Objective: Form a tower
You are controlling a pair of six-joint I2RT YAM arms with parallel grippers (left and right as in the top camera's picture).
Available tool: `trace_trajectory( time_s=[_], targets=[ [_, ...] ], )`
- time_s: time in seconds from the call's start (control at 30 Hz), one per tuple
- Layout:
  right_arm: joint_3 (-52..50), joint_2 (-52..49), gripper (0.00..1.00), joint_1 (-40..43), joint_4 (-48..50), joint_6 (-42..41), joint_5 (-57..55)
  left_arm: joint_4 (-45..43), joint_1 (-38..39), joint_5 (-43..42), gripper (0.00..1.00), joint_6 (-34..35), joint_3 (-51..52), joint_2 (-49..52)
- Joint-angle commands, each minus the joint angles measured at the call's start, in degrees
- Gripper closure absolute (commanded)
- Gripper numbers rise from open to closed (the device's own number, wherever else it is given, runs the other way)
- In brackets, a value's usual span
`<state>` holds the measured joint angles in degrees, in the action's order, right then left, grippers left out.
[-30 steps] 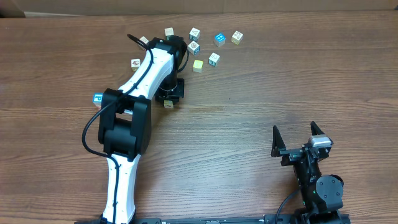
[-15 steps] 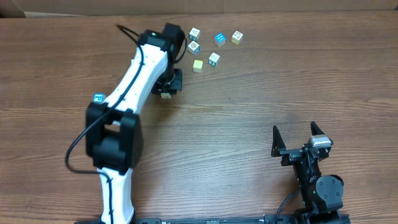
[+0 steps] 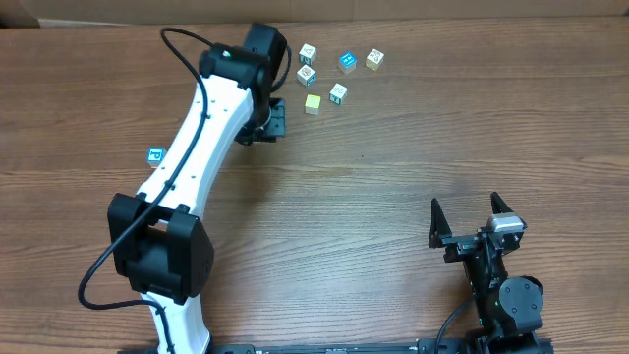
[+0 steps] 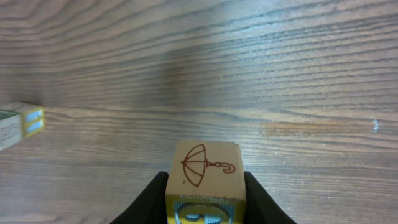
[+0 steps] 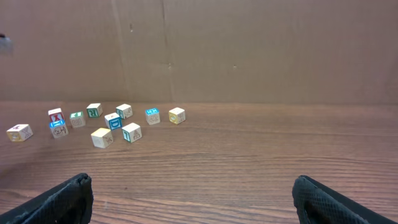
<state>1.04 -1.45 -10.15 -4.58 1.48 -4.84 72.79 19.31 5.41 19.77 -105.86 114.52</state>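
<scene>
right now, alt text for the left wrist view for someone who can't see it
The left gripper is shut on a wooden cube with a brown umbrella drawn on its tan face, black fingers on both sides. Beyond it stretches the wood-grain table, with another cube at the left edge.

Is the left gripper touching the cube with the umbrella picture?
Touching. In the left wrist view, the left gripper has its dark fingers pressed against both sides of the umbrella cube, with no gap.

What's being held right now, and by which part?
The left gripper holds the umbrella cube, pinched on its two opposite side faces. The right gripper is open, holding nothing.
</scene>
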Motion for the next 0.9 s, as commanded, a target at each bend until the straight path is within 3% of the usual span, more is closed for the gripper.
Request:
trace_trajectory(
  time_s=[0.0,0.37,0.87],
  targets=[
    [-0.6,0.1,0.0,0.2,0.2,0.1,0.0,-2.7,1.2,0.6,0.75,1.1,4.5,-1.4],
    [-0.6,0.1,0.0,0.2,0.2,0.1,0.0,-18.9,1.3,0.8,0.79,1.7,20.1,-1.4],
    [-0.6,0.1,0.0,0.2,0.2,0.1,0.0,-28.4,1.3,1.3,0.76,1.6,28.5,-1.4]
  ],
)
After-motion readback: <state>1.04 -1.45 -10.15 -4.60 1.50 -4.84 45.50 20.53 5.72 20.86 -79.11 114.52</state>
